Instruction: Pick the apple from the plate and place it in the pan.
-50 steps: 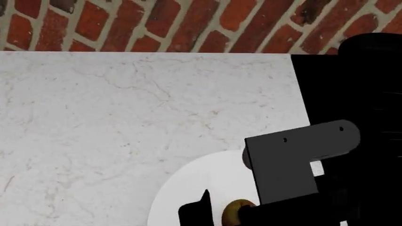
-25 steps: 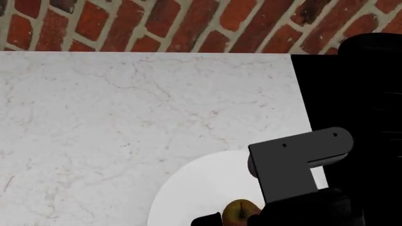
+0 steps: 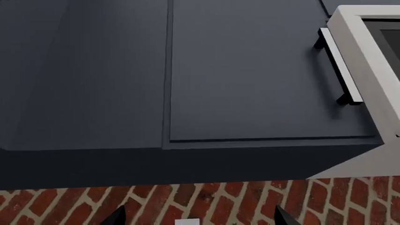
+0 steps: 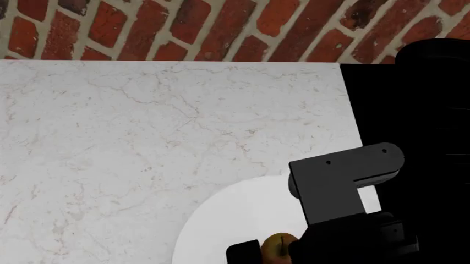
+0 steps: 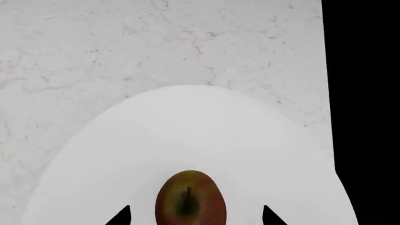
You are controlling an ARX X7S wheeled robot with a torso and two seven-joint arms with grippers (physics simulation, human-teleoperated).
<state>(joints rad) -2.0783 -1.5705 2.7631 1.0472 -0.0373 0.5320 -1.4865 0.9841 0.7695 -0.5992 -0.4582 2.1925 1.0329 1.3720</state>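
**Right gripper straddles the apple on the plate**

The apple (image 5: 190, 198) sits on the white plate (image 5: 187, 126), near the plate's middle, with its stem pointing up toward the wrist camera. In the right wrist view the two fingertips of the right gripper (image 5: 195, 216) show as dark points on either side of the fruit, with a clear gap between each tip and the skin: the jaws stand wide and grip nothing yet. The head view shows the same apple (image 4: 278, 246) between dark finger parts, low in the picture.

The apple is likely light, firm and rigid, so it should not give under a moderate squeeze. Its skin looks smooth and its sides are rounded, so it could slip or roll if caught high or off-centre. The safest hold is probably across its widest part, the fingers level on opposite sides.

The pan (image 4: 433, 60) shows only as a dark round rim on the black stove (image 4: 397, 110), beyond the plate to the right.

The left gripper (image 3: 196, 218) points up at dark cabinets (image 3: 187, 75) and a brick wall (image 3: 218, 201); its tips are well apart and empty.

No brand, label or writing is visible anywhere.
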